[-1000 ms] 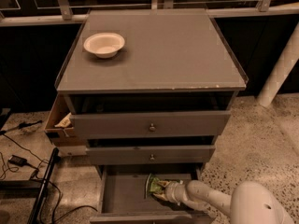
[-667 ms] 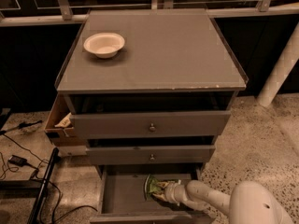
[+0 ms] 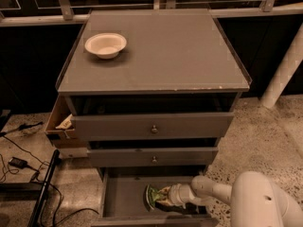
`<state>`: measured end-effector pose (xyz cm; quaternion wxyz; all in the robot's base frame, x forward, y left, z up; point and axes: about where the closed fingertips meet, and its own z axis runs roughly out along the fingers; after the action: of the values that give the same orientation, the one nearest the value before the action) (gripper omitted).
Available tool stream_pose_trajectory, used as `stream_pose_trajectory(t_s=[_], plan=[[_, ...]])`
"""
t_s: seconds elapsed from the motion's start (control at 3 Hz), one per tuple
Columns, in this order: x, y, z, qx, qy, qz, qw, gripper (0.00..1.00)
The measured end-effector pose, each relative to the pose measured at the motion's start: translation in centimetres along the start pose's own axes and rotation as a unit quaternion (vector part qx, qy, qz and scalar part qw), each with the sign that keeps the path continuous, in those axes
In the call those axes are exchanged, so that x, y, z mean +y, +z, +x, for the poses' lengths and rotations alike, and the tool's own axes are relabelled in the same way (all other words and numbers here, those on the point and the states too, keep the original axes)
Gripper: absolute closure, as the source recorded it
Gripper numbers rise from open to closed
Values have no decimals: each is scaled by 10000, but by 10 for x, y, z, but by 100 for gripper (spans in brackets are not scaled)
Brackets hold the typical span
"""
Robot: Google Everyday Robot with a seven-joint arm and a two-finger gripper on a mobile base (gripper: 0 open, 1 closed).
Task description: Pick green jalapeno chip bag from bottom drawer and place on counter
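Grey 3-drawer cabinet point(image 3: 189, 125) on speckled floor point(image 3: 265, 131), white bowl point(image 3: 105, 45) near the back-left corner of the counter point(image 3: 180, 56). bottom drawer point(image 3: 123, 200) is pulled open, green jalapeno chip bag point(image 3: 152, 196) held up off the floor inside, gripper point(image 3: 164, 196) in from the right clamped on it

The bowl point(image 3: 105, 45) sits at ten o'clock on the counter point(image 3: 180, 56). In the bottom drawer point(image 3: 122, 203), the gripper point(image 3: 164, 196) lies at the chip bag's point(image 3: 151, 197) three o'clock.
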<state>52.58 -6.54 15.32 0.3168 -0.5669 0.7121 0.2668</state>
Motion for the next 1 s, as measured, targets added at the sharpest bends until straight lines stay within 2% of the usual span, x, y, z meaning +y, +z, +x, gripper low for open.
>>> stream_pose_trajectory(t_s=[0.33, 0.67, 1.0], plan=[[21, -45, -47, -38, -318, -17, 9995, 100], [21, -45, -47, -38, -318, -17, 9995, 100], [26, -63, -60, -70, -350, 103, 9993, 100]])
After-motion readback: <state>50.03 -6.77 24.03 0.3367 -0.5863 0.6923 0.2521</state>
